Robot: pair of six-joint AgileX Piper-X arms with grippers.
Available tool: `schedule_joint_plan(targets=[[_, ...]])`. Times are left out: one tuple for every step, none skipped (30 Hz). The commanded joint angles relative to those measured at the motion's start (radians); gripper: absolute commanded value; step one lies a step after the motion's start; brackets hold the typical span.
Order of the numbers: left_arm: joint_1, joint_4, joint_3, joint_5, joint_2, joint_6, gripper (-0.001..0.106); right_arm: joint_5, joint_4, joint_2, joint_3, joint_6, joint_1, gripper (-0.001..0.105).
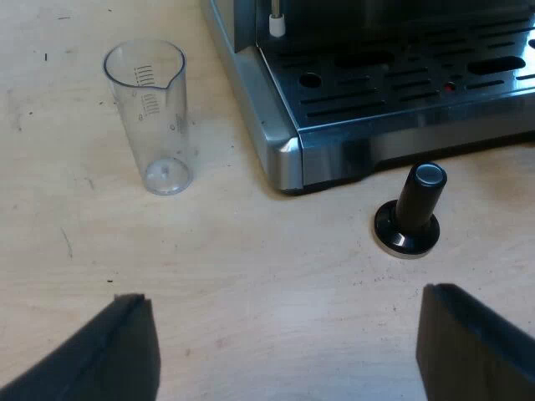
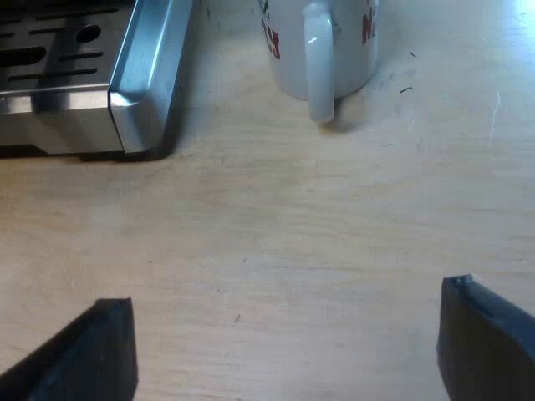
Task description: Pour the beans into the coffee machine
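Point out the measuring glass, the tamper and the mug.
measuring glass (image 1: 150, 117), left wrist view, on its clear wall.
tamper (image 1: 415, 205), left wrist view, on its black knob.
mug (image 2: 319, 63), right wrist view, on its white handle.

My view cuts the espresso machine (image 1: 284, 142) off just above its drip tray (image 1: 401, 75), so I get one corner of its base; a white-tipped tube (image 1: 276, 23) at its front runs out of view upward; the scale marks on the measuring glass (image 1: 150, 117) are too small for me to read; the mug (image 2: 288, 50) is cropped near the top of its handle, its red and green print unreadable; the left gripper (image 1: 284, 296) and right gripper (image 2: 286, 294) give me fingertips alone.
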Motion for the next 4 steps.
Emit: schedule_joint_plan(targets=[[0.002,-0.003,-0.003,0.006,-0.043,-0.003,0.066,-0.004,-0.008,-0.046,-0.006,-0.003,-0.003,0.079],[0.002,-0.003,-0.003,0.006,-0.043,-0.003,0.066,-0.004,-0.008,-0.046,-0.006,-0.003,-0.003,0.079],[0.002,-0.003,-0.003,0.006,-0.043,-0.003,0.066,-0.004,-0.008,-0.046,-0.006,-0.003,-0.003,0.079],[0.002,-0.003,-0.003,0.006,-0.043,-0.003,0.066,-0.004,-0.008,-0.046,-0.006,-0.003,-0.003,0.079]])
